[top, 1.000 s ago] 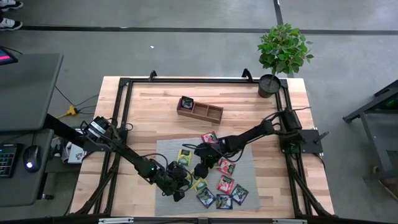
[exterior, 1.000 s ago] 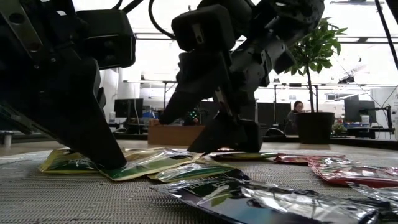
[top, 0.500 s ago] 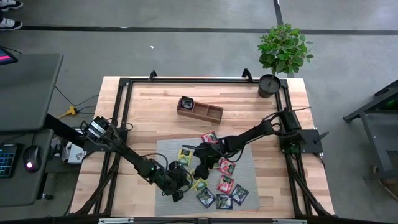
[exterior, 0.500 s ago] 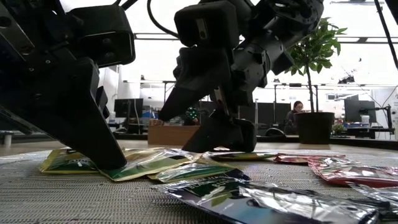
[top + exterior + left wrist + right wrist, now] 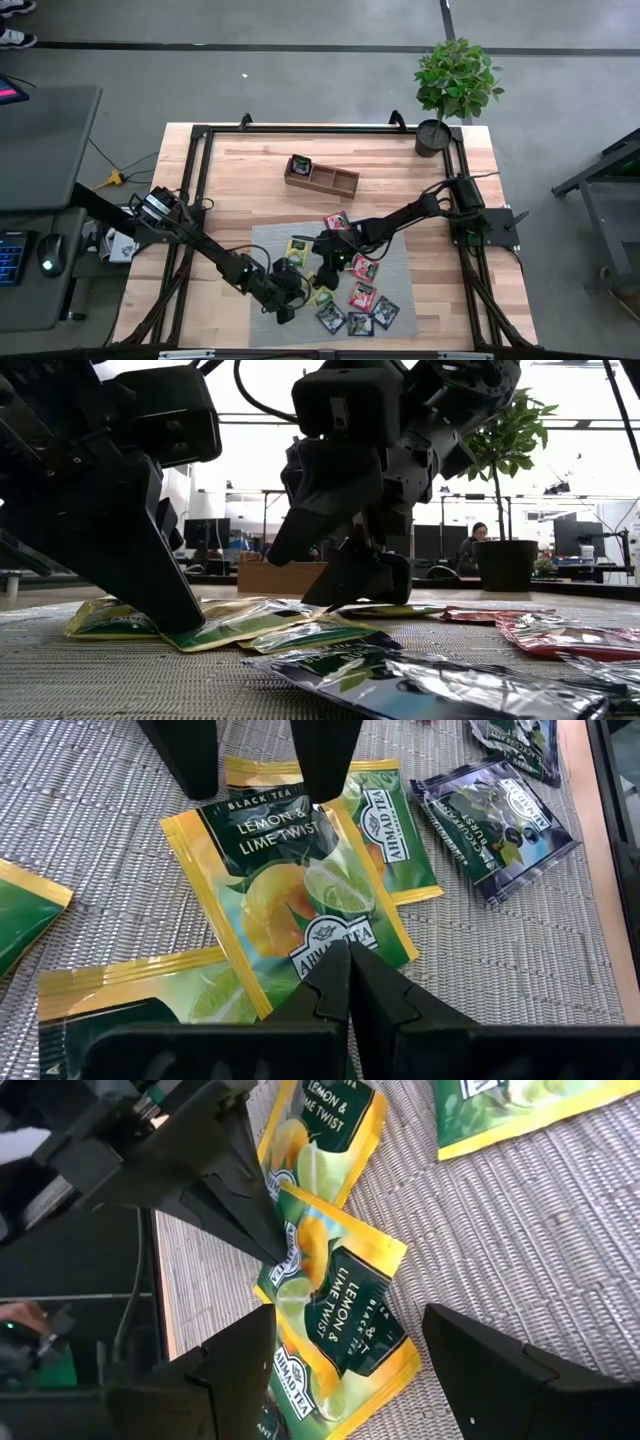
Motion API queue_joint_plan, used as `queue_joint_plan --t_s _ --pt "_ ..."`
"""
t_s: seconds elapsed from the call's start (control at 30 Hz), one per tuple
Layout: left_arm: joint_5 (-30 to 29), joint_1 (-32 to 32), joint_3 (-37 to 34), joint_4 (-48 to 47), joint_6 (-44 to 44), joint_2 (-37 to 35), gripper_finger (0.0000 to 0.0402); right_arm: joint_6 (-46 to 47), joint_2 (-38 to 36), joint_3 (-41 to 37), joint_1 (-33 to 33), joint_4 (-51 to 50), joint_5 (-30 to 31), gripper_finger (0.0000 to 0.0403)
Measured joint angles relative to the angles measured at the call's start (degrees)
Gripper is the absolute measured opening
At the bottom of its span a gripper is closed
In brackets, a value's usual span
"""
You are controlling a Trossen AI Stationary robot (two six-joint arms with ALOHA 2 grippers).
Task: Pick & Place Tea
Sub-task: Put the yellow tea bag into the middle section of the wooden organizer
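Broadly, the wooden tabletop [image 5: 250, 165] carries a grey mat [image 5: 395, 262] strewn with tea sachets [image 5: 360, 296]. Down on the mat, the left claw [image 5: 348, 975] is pinched tight on the edge of a yellow-green lemon and lime sachet [image 5: 290, 910]. Opposite it, the right claw [image 5: 345, 1355] stands spread wide, its fingers either side of that same sachet's far end, holding nothing. Farther back sits a brown wooden tray [image 5: 322, 175].
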Motion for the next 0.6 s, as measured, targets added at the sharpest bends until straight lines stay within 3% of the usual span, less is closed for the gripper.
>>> queue_joint_plan --t_s 0.23,0.6 --pt "2.6 0.1 0.0 0.3 4.1 0.0 0.0 -3.9 0.0 0.0 -0.3 -0.1 -1.7 0.0252" --pt "7.3 3.4 0.1 1.5 8.3 0.0 0.0 -2.0 2.2 0.0 -0.4 3.1 -6.2 0.0252"
